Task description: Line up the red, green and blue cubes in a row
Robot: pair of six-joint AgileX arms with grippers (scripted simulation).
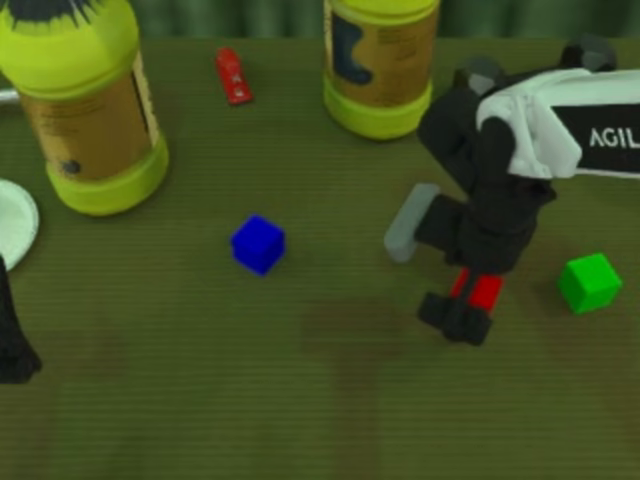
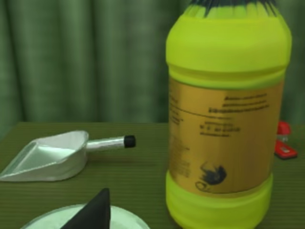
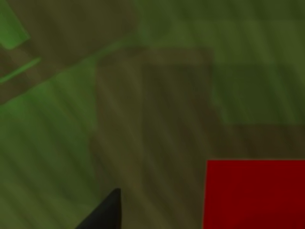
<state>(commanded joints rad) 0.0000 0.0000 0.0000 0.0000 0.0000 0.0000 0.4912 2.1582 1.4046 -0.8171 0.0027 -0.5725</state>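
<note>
The blue cube [image 1: 258, 244] sits alone left of the table's middle. At the right side stands the green cube [image 1: 590, 282]. The red cube [image 1: 480, 289] lies left of the green one, half hidden under my right gripper [image 1: 464, 306], which hangs low right over it. In the right wrist view one dark fingertip [image 3: 112, 210] shows, with a bare strip of table between it and the red cube [image 3: 255, 195]; the gripper is open. My left gripper [image 1: 12, 355] is parked at the left edge, one fingertip [image 2: 97, 212] showing over the plate.
Two tall yellow bottles [image 1: 85, 100] [image 1: 380, 60] stand at the back. A flat oblong red piece [image 1: 232, 76] lies between them. A white plate [image 1: 12, 225] sits at the left edge, and a metal scoop [image 2: 52, 155] lies behind it.
</note>
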